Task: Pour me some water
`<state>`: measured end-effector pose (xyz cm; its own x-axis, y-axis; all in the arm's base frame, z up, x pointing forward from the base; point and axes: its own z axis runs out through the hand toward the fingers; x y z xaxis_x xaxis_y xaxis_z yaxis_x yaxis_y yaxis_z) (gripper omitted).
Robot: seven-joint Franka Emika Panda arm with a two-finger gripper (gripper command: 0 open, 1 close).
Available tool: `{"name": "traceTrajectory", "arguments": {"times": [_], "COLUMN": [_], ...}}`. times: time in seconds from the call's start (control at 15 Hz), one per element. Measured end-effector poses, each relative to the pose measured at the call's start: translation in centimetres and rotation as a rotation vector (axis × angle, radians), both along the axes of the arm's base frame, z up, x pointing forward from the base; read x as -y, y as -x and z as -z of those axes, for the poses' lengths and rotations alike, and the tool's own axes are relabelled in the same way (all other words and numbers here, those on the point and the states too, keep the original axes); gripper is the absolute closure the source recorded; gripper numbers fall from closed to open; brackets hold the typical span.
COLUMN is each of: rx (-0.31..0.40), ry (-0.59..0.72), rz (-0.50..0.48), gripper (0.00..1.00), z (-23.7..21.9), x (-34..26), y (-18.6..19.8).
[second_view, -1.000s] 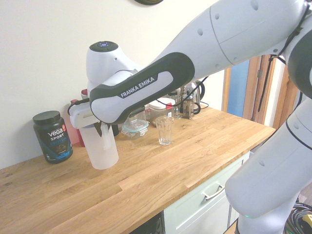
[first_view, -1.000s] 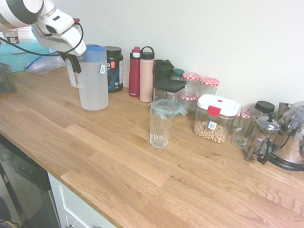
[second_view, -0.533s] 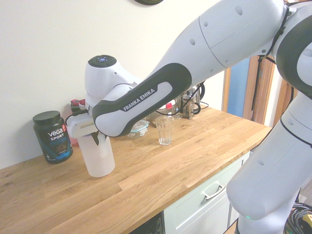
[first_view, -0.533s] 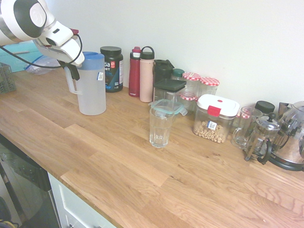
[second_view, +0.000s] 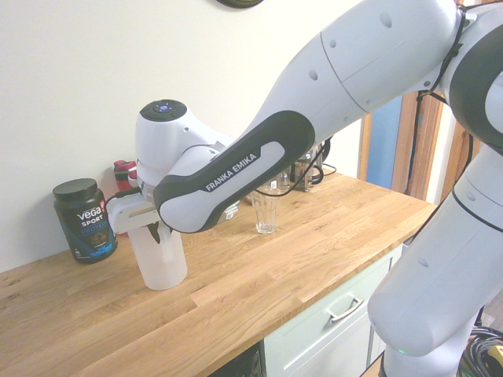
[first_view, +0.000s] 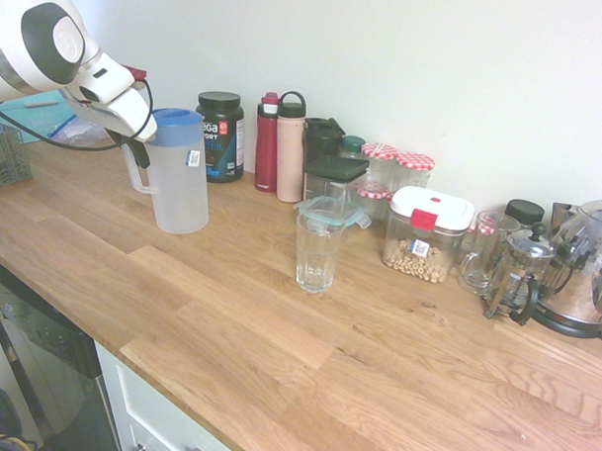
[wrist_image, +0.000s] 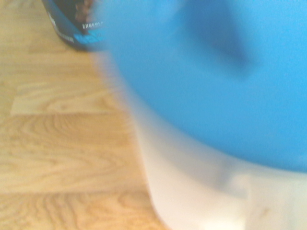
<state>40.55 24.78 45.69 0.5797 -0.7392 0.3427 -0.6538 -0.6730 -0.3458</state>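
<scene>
The tall frosted-white jug (first_view: 181,187) with a blue lid (first_view: 175,117) stands upright at the left of the wooden counter (first_view: 277,334). My gripper (first_view: 137,151) is at its handle on the left side, shut around it. From the other side the jug (second_view: 163,263) shows below my gripper (second_view: 153,229). Water is barely discernible through the frosted wall. The ribbed clear tumbler (first_view: 317,251) stands apart to the right, mid-counter; it also shows as the tumbler (second_view: 266,210). The wrist view is filled by the blurred blue lid (wrist_image: 216,72) and white jug body (wrist_image: 201,191).
Along the wall stand a black Vega tub (first_view: 223,134), red and pink bottles (first_view: 280,146), several lidded jars and food boxes (first_view: 424,235), a French press (first_view: 517,278) and a steel kettle (first_view: 586,265). A rack (first_view: 5,154) sits far left.
The gripper lowered the jug a little, with only a slight shift sideways; the jug is still near the Vega tub.
</scene>
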Motion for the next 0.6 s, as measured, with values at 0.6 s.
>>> {"name": "traceTrajectory", "arguments": {"times": [0.6], "rx": [-0.096], "ry": [0.059], "rz": [0.028], "gripper": [0.0], "z": [-2.7], "x": [0.0], "y": [4.6]}}
